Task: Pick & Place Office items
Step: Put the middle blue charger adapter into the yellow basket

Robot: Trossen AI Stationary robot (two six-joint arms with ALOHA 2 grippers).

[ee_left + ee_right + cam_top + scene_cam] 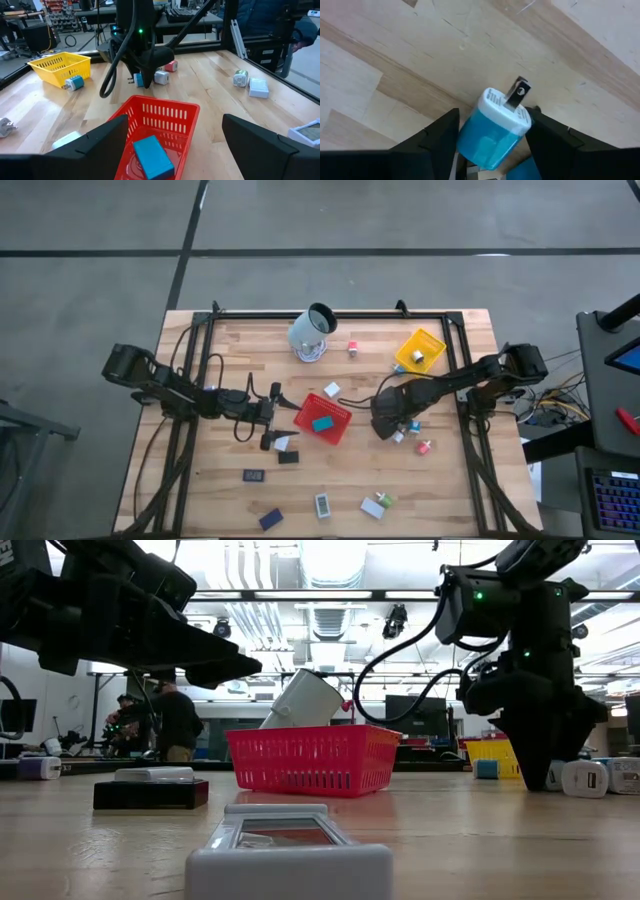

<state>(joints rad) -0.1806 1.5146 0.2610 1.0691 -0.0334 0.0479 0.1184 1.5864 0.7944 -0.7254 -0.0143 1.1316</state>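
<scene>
You've got one teal block (322,423) in the red tray (338,412) mid-bench, your right gripper (490,137) closing around a blue plug (492,127) beside it (left gripper (268,418) waits open), and most items remain scattered along the near edge.

a teal block (322,423) lay flat inside the red mesh tray (340,409). a blue plug with a white cap and metal prongs (495,125) sat between the right claw (492,145) fingers, right of that tray. a white block (332,390) lay just beyond the tray. nearer than the tray lay black (253,476), dark blue (270,519) and white (322,505) flat pieces, well apart.
</scene>
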